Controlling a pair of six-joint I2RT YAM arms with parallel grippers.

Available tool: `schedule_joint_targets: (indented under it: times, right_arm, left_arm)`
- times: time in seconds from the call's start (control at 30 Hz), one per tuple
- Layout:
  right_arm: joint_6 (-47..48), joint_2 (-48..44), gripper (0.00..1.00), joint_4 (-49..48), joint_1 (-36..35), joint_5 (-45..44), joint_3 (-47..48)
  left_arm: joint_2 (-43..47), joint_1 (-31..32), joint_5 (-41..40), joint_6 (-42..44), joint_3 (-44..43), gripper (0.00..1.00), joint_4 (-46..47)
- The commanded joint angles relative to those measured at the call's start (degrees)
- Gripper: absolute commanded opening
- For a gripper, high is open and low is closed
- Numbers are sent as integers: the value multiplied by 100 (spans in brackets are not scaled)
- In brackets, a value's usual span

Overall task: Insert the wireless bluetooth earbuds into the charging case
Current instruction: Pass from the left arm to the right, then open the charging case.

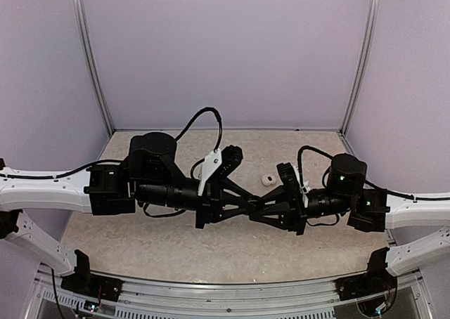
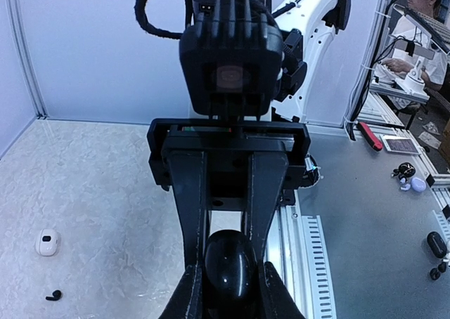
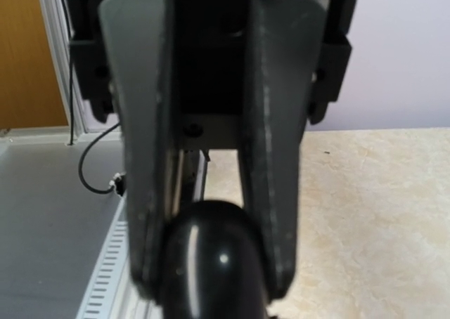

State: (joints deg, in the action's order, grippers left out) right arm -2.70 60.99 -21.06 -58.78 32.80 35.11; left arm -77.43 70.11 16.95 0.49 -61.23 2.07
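Note:
A glossy black charging case [image 2: 228, 263] hangs in the air between my two grippers, which meet nose to nose over the middle of the table [image 1: 140, 242]. My left gripper [image 2: 228, 294] is shut on its near end. My right gripper [image 2: 228, 245] is shut on it from the opposite side. In the top view the two meet at the case, left gripper [image 1: 242, 206] and right gripper [image 1: 261, 211]. The case fills the bottom of the right wrist view [image 3: 211, 263]. One black earbud [image 2: 53, 295] lies on the table. Other earbuds show at the right edge of the left wrist view.
A small white charging case [image 1: 268, 179] sits on the table just behind the grippers and also shows in the left wrist view [image 2: 47, 243], close to the black earbud. An aluminium rail [image 2: 309, 263] runs along the near table edge. Lilac walls [image 1: 225, 52] enclose the back and sides.

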Motion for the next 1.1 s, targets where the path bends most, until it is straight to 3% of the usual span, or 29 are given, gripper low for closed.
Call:
schedule_joint_targets:
  times: [0.0,0.1,0.17,0.67,0.83,1.07]
  right_arm:
    - [15,54,16,72,33,-151,181]
    - [70,8,12,50,32,-126,166]
    - [105,-41,11,33,34,-99,142]
    - [113,-174,7,38,32,-17,53]
    - [47,-161,7,76,32,-211,104]
    - [-53,-86,7,14,34,-49,178]
  left_arm:
    - [-22,56,132,-23,-143,18,195]
    - [3,60,-23,-23,-82,42,221]
    - [62,49,-166,-23,-36,49,248]
    - [487,-203,-674,111,88,56,196]
    - [529,46,-361,377,201,65,263]
    - [159,143,-683,479,-29,65,24]
